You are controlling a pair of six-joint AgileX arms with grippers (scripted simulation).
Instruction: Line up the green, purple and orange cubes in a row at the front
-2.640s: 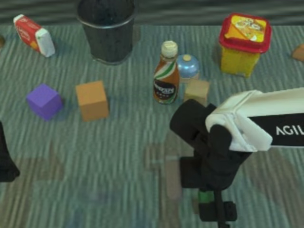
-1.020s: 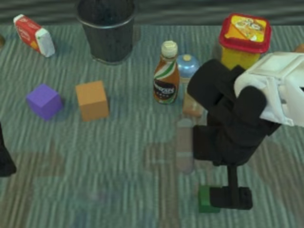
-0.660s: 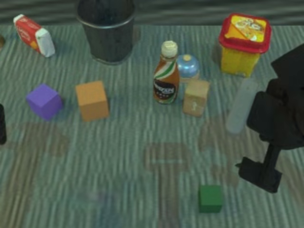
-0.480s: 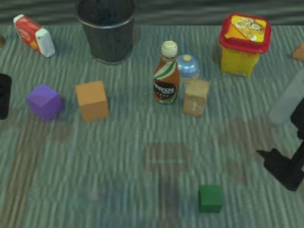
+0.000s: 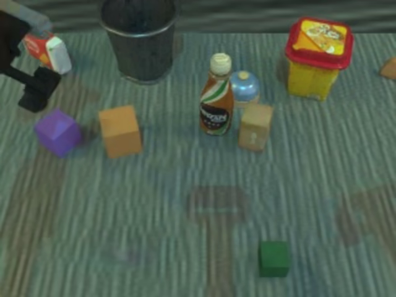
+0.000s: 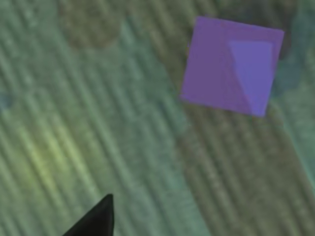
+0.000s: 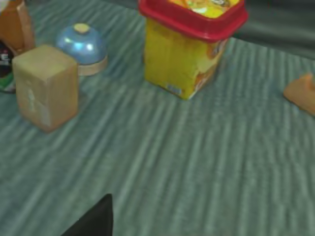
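Observation:
The small dark green cube sits alone near the front edge, right of centre. At mid-left the purple cube and the larger orange cube rest side by side. My left gripper hovers open just behind the purple cube and holds nothing. In the left wrist view the purple cube lies ahead of one dark fingertip, apart from it. My right arm is out of the top view. One fingertip of its open, empty gripper shows in the right wrist view.
A dark bucket and a red-and-white carton stand at the back left. A sauce bottle, a blue bell and a tan wooden block cluster at centre. A yellow tub with a red lid stands back right.
My right gripper let go of the green cube at the front and drew away to the right, out of the top view. My left gripper came in from the left edge to behind the purple cube.

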